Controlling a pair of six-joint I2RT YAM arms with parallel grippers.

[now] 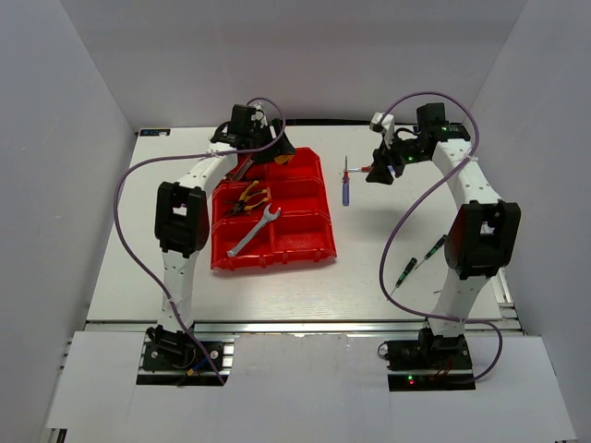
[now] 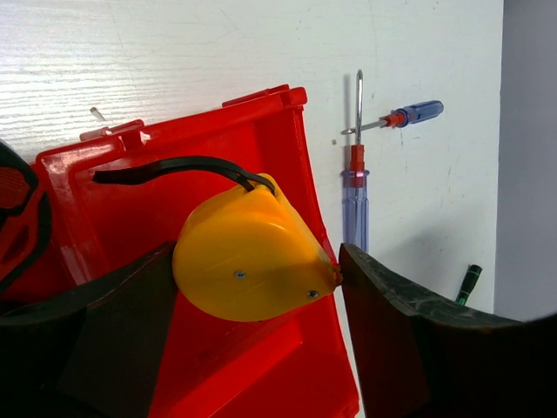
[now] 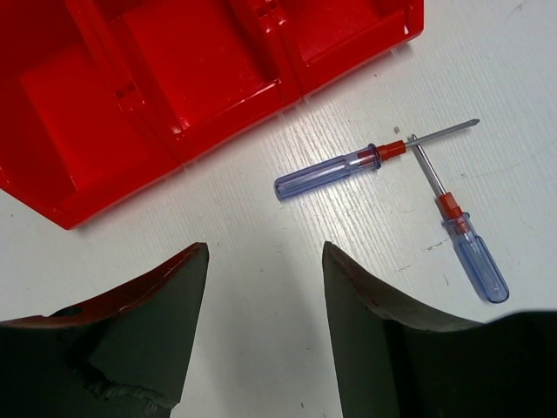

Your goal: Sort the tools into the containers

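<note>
Two thin green-and-black screwdrivers (image 1: 406,273) lie closest to us on the white table (image 1: 138,277), just beside the right arm (image 1: 480,240). Next comes the block of shiny red plastic bins (image 1: 305,249). A silver metal wrench (image 1: 255,231) lies slanted in the near left part of the block. Small pliers with yellow handles (image 1: 251,196) lie in the bin just behind it. Farther back, the left gripper (image 2: 255,250) hangs over the far right bin. Its dark fingers (image 2: 113,340) are opening around a fat, round yellow plastic thing (image 2: 244,270) with a black curved strip at its top. A bit of a red-and-black handle (image 2: 16,187) peeks in at the left edge of the left wrist view. The right gripper (image 3: 264,252) hangs over bare table to the right of the bins. Its fingers are spread apart with nothing between them. Just past it, two screwdrivers with see-through blue handles (image 3: 331,170) and red collars lie on the table beside the bins. Their thin metal shafts cross near the tips.
</note>
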